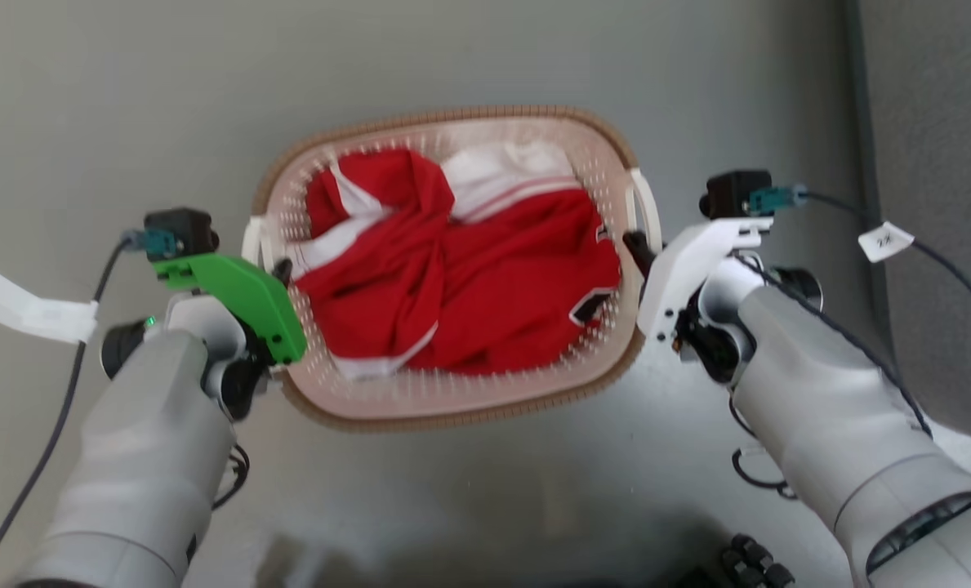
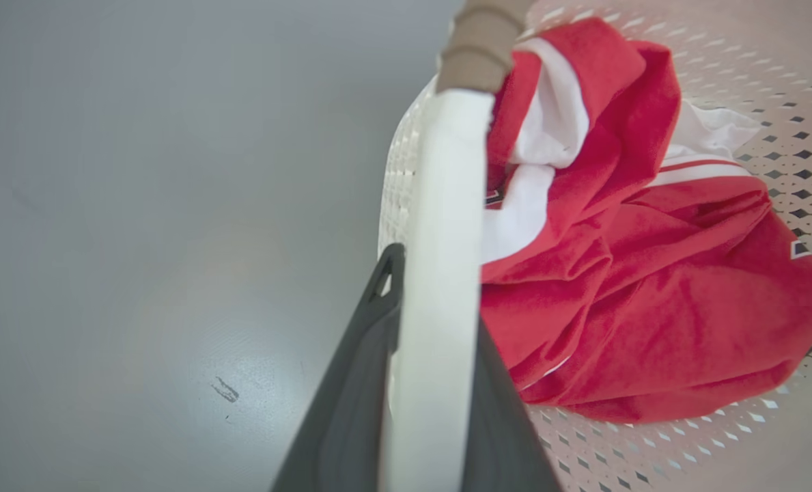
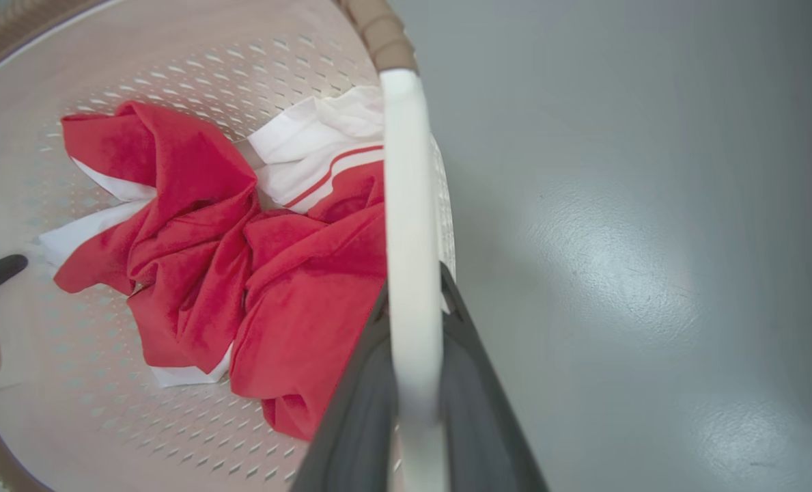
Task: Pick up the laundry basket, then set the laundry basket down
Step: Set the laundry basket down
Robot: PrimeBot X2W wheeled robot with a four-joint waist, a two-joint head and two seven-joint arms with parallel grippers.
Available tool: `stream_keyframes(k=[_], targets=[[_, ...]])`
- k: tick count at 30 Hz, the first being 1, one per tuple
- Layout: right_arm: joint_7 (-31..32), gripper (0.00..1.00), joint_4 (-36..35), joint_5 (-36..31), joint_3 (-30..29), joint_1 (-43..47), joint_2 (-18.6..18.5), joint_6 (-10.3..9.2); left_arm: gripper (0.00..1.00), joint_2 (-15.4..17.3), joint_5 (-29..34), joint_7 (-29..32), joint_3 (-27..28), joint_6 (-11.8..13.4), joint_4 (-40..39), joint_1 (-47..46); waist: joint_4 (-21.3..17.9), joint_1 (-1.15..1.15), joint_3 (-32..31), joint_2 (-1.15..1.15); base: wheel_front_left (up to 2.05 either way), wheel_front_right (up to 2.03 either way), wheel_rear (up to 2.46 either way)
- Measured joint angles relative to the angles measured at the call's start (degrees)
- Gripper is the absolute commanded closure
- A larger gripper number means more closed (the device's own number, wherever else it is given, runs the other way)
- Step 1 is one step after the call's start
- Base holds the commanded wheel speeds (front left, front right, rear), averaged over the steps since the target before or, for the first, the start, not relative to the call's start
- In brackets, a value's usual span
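Now one laundry basket (image 1: 444, 420), two handles (image 1: 647, 208): left gripper (image 2: 436, 301) clamped on one, right gripper (image 3: 414, 294) on the other.

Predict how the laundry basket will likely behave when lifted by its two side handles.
Probably light: the laundry basket is perforated plastic holding one red-and-white garment. Likely stiff, though its slim handles may flex. Held on opposite sides by the left gripper and right gripper, tipping seems unlikely.

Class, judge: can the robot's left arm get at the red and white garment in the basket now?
Probably not yet. The left gripper is shut on the white side handle of the cream perforated plastic laundry basket, so it is occupied, though the crumpled red and white garment lies uncovered.
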Motion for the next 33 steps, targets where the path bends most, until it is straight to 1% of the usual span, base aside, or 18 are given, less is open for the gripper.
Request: stream_keyframes(k=[3, 5, 10, 14, 19, 32, 33], targets=[[-1.0, 1.00, 0.0, -0.4, 0.1, -1.7, 0.0, -0.55, 1.00, 0.2, 0.3, -1.2, -0.2, 0.0, -0.4, -1.5, 0.1, 0.00, 2.5, 0.00, 0.00, 0.00, 0.00], [-1.7, 1.00, 0.0, -0.7, 0.1, -2.5, -0.2, -0.58, 1.00, 0.2, 0.3, -1.7, -0.5, 0.0, -0.6, -2.4, 0.1, 0.00, 4.0, 0.00, 0.00, 0.00, 0.00], [-2.9, 1.00, 0.4, -0.7, 0.1, -3.2, -0.1, -1.45, 1.00, 0.2, 0.3, -2.4, -1.3, 0.0, -0.6, -2.9, 0.3, 0.00, 7.4, 0.00, 0.00, 0.00, 0.00], [-3.5, 1.00, 1.1, -0.7, 0.3, -3.4, 0.0, -1.48, 1.00, 0.1, 0.3, -2.4, -1.5, 0.0, -0.5, -3.2, 0.4, 0.00, 9.3, 0.00, 0.00, 0.00, 0.00], [-4.3, 1.00, 1.9, -0.7, 0.0, -4.9, 0.0, -2.02, 1.00, 0.0, -0.2, -2.7, -1.9, 0.0, -0.5, -4.6, 0.7, 0.00, 10.9, 0.00, 0.00, 0.00, 0.00], [-5.9, 1.00, 3.8, -0.8, 0.3, -5.6, 0.1, -1.91, 1.00, -0.3, -1.4, -3.6, -3.4, 0.0, -0.3, -5.2, 1.3, 0.00, 12.0, 0.00, 0.00, 0.00, 0.00], [-5.9, 1.00, 4.0, -0.8, 0.4, -5.7, 0.0, -1.90, 0.97, -0.3, -1.5, -3.6, -3.5, 0.0, -0.3, -5.2, 1.3, 0.00, 12.0, 0.00, 0.00, 0.00, 0.00]])
